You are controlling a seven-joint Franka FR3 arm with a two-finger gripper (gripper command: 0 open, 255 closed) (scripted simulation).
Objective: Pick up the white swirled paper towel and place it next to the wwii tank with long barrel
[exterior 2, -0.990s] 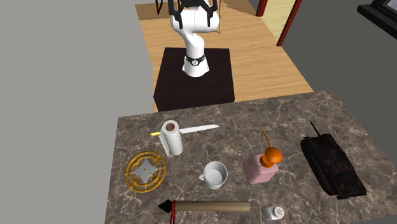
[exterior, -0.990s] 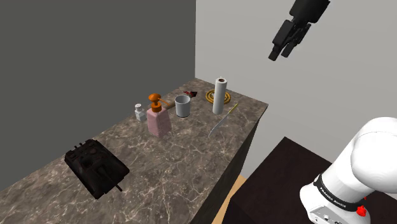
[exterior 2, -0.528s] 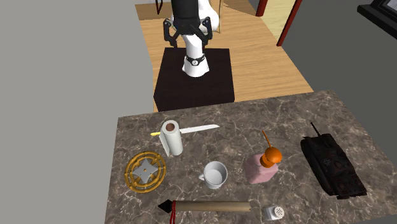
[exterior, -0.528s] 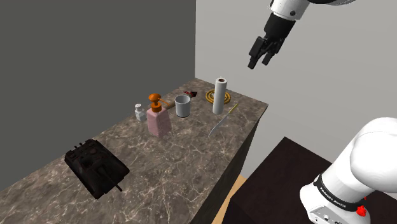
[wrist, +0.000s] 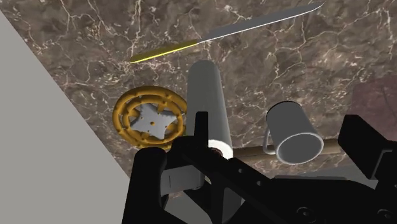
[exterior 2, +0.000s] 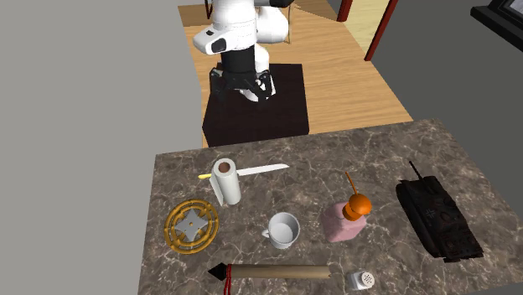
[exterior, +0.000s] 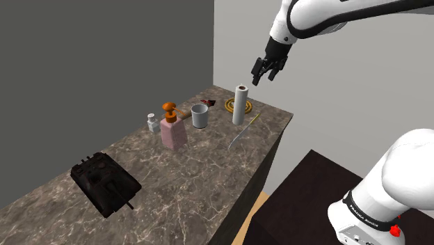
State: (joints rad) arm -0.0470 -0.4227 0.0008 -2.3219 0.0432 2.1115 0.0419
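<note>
The white paper towel roll [exterior: 240,104] stands upright near the counter's end by the wall, also seen in the second exterior view [exterior 2: 226,181] and the wrist view [wrist: 208,95]. My black gripper [exterior: 262,72] hangs open in the air above it and slightly to the shoulder view's right, touching nothing. In the second exterior view the gripper [exterior 2: 240,89] is still over the stand side of the counter. In the wrist view the gripper [wrist: 280,135] has its fingers [wrist: 200,130] spread wide. The dark tank [exterior: 104,182] with its long barrel sits at the counter's other end [exterior 2: 437,216].
Around the roll lie a gold ring-shaped disc [exterior 2: 191,224], a long knife [exterior 2: 247,172] and a white cup [exterior 2: 283,230]. A pink soap bottle [exterior: 172,129], a small shaker [exterior: 153,122] and a long brown stick [exterior 2: 277,271] stand between roll and tank. A grey wall [exterior: 104,69] backs the marble counter [exterior: 202,181].
The arm has swung down and toward the shoulder view's left, bringing the open gripper from high up to just above the paper towel roll. Nothing on the counter has moved.
</note>
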